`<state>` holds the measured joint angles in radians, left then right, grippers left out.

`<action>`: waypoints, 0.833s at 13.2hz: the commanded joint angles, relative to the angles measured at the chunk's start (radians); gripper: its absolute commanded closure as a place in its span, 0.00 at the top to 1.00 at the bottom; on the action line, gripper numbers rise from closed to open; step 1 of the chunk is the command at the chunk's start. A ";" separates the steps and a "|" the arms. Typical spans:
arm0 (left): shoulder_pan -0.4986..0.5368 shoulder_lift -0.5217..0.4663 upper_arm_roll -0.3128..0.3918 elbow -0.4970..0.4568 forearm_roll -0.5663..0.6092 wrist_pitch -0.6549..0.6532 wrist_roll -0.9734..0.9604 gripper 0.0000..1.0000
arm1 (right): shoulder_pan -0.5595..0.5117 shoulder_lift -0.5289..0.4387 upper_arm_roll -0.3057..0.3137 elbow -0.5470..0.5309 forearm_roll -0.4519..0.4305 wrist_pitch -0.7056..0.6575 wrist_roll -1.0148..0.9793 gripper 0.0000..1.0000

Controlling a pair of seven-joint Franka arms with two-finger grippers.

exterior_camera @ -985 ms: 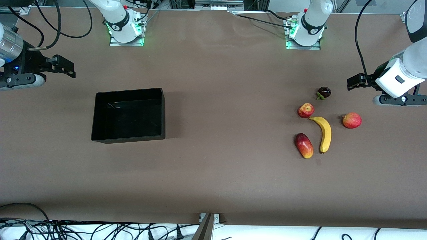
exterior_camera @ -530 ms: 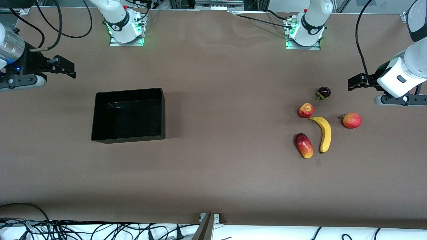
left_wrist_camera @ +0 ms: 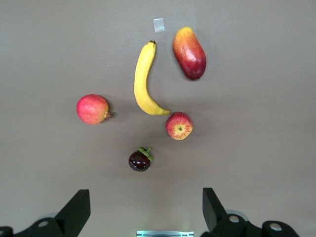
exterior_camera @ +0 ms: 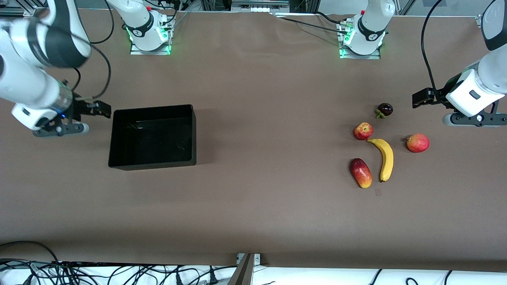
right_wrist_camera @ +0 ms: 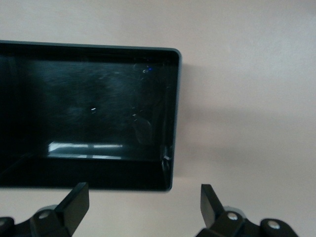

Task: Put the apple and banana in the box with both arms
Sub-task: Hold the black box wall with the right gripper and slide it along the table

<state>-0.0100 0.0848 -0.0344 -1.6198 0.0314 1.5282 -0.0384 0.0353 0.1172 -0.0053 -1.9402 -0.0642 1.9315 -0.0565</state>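
The apple (exterior_camera: 363,131) lies on the table, touching the end of the banana (exterior_camera: 385,158). Both show in the left wrist view, the apple (left_wrist_camera: 179,126) and the banana (left_wrist_camera: 144,81). My left gripper (exterior_camera: 420,98) is open and empty over the table, beside the fruit toward the left arm's end; its fingers (left_wrist_camera: 76,212) stand wide apart. The black box (exterior_camera: 193,134) stands empty toward the right arm's end. My right gripper (exterior_camera: 101,110) is open and empty just outside the box's end wall (right_wrist_camera: 175,98).
A red-yellow mango-like fruit (exterior_camera: 361,173) lies beside the banana, nearer to the front camera. A red-orange round fruit (exterior_camera: 418,143) lies beside the banana toward the left arm's end. A dark purple fruit (exterior_camera: 384,109) lies farther from the camera than the apple.
My right arm has swung in from the table's end and its gripper now hangs close beside the box. My left gripper has barely shifted. The fruit have not moved.
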 commanded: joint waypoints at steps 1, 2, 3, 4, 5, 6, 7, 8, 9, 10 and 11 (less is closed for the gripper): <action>-0.001 0.012 0.001 0.015 -0.008 0.016 -0.002 1.00 | -0.006 0.056 -0.045 -0.101 -0.011 0.163 -0.003 1.00; -0.002 0.012 0.001 0.017 -0.010 0.020 -0.002 1.00 | -0.006 0.085 -0.056 -0.117 -0.009 0.203 -0.003 1.00; -0.004 0.019 0.001 0.018 -0.010 0.023 -0.002 1.00 | -0.008 0.108 -0.058 -0.140 -0.009 0.245 -0.003 1.00; -0.002 0.021 0.001 0.018 -0.010 0.024 -0.002 1.00 | -0.008 0.122 -0.070 -0.158 -0.009 0.276 -0.003 1.00; -0.004 0.024 -0.001 0.018 -0.011 0.026 -0.002 1.00 | -0.008 0.139 -0.076 -0.172 -0.008 0.305 -0.002 0.99; -0.004 0.024 -0.001 0.018 -0.010 0.026 -0.002 1.00 | -0.009 0.159 -0.077 -0.178 -0.002 0.326 -0.002 0.98; -0.004 0.024 -0.001 0.018 -0.010 0.026 -0.002 1.00 | -0.015 0.191 -0.084 -0.181 0.006 0.348 -0.002 0.95; -0.004 0.026 -0.001 0.018 -0.010 0.033 -0.002 1.00 | -0.023 0.215 -0.084 -0.186 0.009 0.374 -0.003 0.89; -0.004 0.026 -0.001 0.018 -0.011 0.035 -0.002 1.00 | -0.028 0.222 -0.084 -0.196 0.010 0.386 -0.008 0.78; -0.004 0.027 -0.001 0.018 -0.011 0.036 -0.002 1.00 | -0.029 0.222 -0.084 -0.198 0.010 0.385 -0.008 0.64; -0.004 0.027 -0.001 0.018 -0.011 0.038 -0.002 1.00 | -0.029 0.222 -0.084 -0.198 0.010 0.382 -0.009 0.43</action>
<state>-0.0114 0.1021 -0.0348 -1.6198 0.0314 1.5643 -0.0384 0.0151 0.3514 -0.0920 -2.1232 -0.0631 2.3013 -0.0571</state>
